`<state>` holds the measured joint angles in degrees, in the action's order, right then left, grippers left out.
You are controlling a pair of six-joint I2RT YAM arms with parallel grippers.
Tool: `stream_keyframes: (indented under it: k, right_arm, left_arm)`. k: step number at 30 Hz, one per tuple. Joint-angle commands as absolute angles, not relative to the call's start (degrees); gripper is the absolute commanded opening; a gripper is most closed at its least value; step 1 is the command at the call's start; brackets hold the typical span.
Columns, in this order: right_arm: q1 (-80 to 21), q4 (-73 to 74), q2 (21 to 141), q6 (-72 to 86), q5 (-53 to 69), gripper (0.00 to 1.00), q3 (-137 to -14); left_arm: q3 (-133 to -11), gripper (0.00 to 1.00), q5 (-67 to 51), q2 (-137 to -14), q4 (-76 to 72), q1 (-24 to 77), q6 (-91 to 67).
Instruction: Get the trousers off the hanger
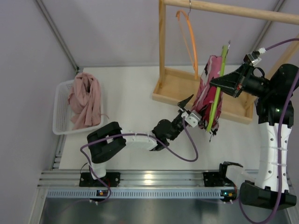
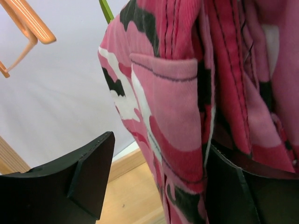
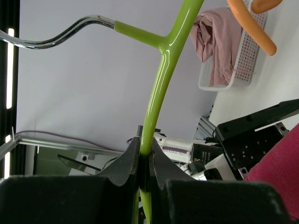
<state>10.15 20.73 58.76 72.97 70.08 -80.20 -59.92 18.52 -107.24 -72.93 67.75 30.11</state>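
The trousers (image 1: 208,86), bright pink with white and black blotches, hang bunched on the lime-green hanger (image 1: 217,91), which is held tilted off the rail. My right gripper (image 1: 220,84) is shut on the hanger's arm; in the right wrist view its jaws (image 3: 145,156) pinch the green bar (image 3: 161,74) below the metal hook (image 3: 56,37). My left gripper (image 1: 194,109) is open at the lower part of the trousers. In the left wrist view the trousers (image 2: 173,121) hang between its fingers (image 2: 88,175) and lie against the right one.
A wooden rack (image 1: 184,88) with a top rail (image 1: 233,9) stands at the back right. A thin orange hanger (image 1: 189,37) hangs on the rail. A white basket (image 1: 61,112) at the left holds a dusty-pink cloth (image 1: 85,100).
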Motion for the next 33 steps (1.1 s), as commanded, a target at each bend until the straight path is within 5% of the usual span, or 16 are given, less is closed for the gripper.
stream_keyframes:
  k: [1,10,13,14,18,33]
  right_arm:
    - [8.53,11.6,55.9,70.22,70.75,0.0,-81.83]
    - [7.47,10.28,55.55,71.01,72.07,0.0,-80.07]
    - [7.47,9.67,55.9,71.63,72.68,0.0,-79.72]
    - [7.47,9.23,55.9,71.63,72.86,0.0,-79.63]
    - [7.38,6.86,55.72,72.51,73.65,0.0,-77.53]
    - [7.47,1.85,50.89,68.82,73.39,0.0,-57.66]
  left_arm:
    - [-62.93,0.73,17.67,-103.98,-76.73,68.47,29.44]
    - [-63.54,0.64,14.85,-101.87,-76.64,68.99,29.09]
    - [-63.54,0.49,15.38,-101.25,-76.73,68.99,29.09]
    - [-63.54,0.32,15.55,-101.08,-76.73,68.99,29.09]
    - [-63.46,0.0,16.96,-99.23,-76.55,68.99,29.36]
    - [-71.62,0.0,13.09,-88.07,-59.26,68.99,20.75]
